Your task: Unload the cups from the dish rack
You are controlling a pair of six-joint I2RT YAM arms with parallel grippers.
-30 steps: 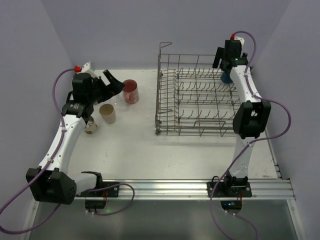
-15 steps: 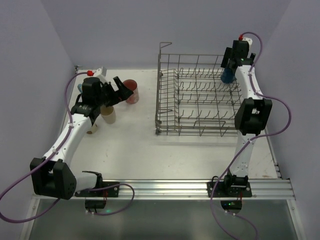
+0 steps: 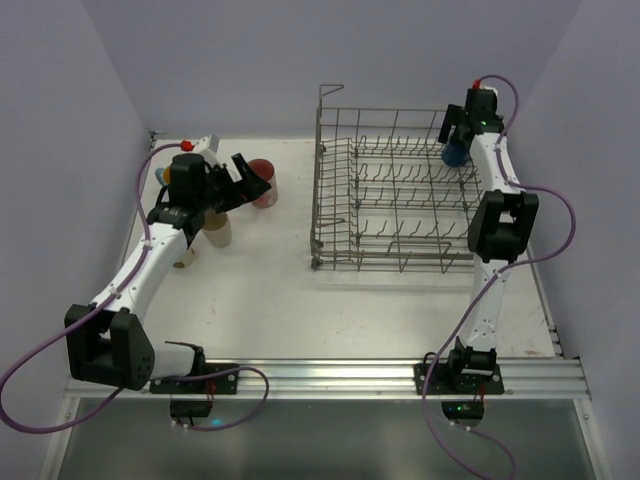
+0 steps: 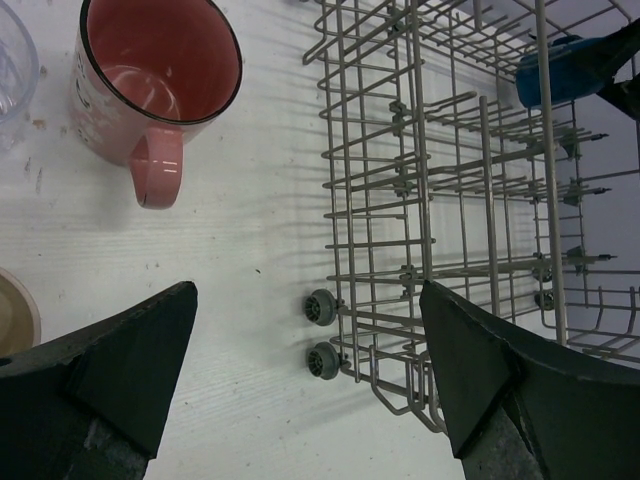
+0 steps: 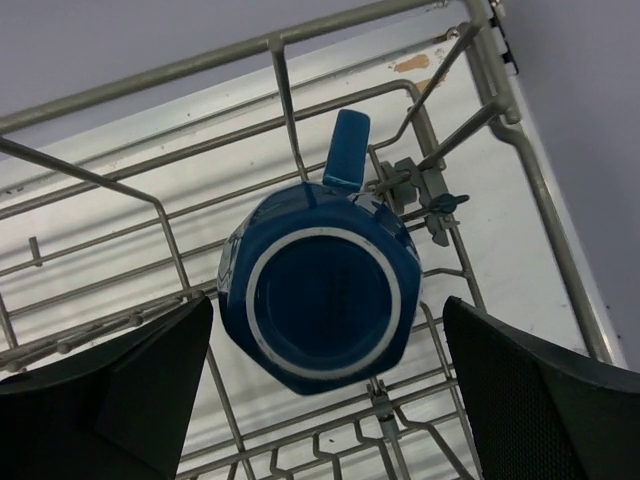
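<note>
right claw [image 5: 325, 330]: we see it released, over dish rack [image 3: 395, 190] far-right corner
dark blue mug [image 5: 320, 285]: inverted, inside that corner
left claw [image 4: 307, 300]: released, left of dish rack
pink mug [image 4: 155, 75]: on surface [image 3: 300, 300], left of dish rack

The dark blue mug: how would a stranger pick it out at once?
Find the big grey wire dish rack on the right of the white table. In its far right corner, under the right pincer, a dark blue mug sits upside down. It is the only cup in the rack.
</note>
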